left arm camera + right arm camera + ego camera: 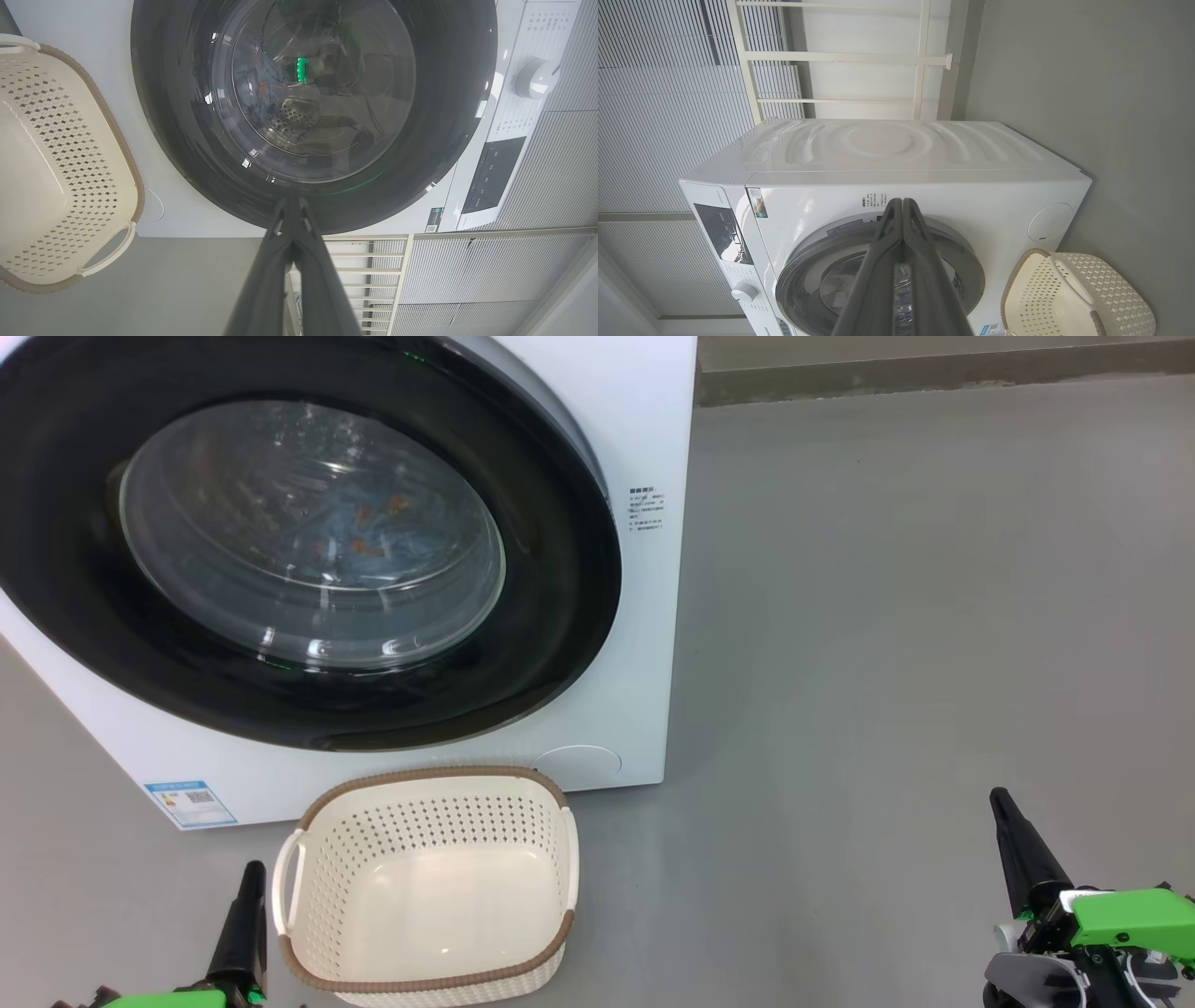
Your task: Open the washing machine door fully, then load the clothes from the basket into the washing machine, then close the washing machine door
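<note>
On the floor [887, 616] before the washer [653, 691], finding the basket [429, 773] sitting just beside its front. Seeing the door [560, 569] lying shut, the clothes [364, 527] resting inside behind it. Holding the left gripper [253, 875] clenched beside the basket, the right gripper [1002, 803] clenched, well apart.

The setting is a laundry corner in a plain indoor room. A white front-loading washing machine [653, 616] stands on a bare grey floor [887, 616] at the upper left of the head view, with a perforated cream basket [429, 773] just before it. In the right wrist view, pale ribbed wall panels [654, 93] and a white railed frame [840, 58] rise behind the machine. Whether it is a home or a test room cannot be told.
</note>
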{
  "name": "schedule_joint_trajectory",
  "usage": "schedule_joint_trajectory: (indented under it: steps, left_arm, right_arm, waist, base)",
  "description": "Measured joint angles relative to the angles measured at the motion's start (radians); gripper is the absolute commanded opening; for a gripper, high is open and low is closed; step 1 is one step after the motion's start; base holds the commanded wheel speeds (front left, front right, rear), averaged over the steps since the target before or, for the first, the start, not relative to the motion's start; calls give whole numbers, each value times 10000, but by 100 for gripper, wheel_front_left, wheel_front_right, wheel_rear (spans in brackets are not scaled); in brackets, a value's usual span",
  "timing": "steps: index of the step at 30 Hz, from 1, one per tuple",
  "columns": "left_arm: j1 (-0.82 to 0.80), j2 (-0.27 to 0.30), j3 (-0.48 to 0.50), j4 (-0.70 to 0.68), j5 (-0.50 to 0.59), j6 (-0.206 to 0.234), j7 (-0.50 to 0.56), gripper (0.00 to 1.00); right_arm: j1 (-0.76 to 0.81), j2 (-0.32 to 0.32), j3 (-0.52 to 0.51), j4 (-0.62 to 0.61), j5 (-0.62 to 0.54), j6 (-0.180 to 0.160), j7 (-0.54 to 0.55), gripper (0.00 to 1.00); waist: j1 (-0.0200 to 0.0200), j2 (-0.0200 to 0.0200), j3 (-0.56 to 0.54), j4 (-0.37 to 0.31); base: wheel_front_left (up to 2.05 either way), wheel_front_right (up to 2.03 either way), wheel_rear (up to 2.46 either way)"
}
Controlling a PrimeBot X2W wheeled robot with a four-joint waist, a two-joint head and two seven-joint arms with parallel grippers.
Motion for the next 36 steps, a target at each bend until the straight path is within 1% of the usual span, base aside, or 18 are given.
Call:
schedule_joint_trajectory:
  steps: [36]
  left_arm:
    - [0, 0, 2, 0, 0, 0, 0, 0]
  right_arm:
    - [0, 0, 0, -2, 0, 0, 0, 0]
  waist:
    - [0, 0, 0, 0]
  base:
    - [0, 0, 0]
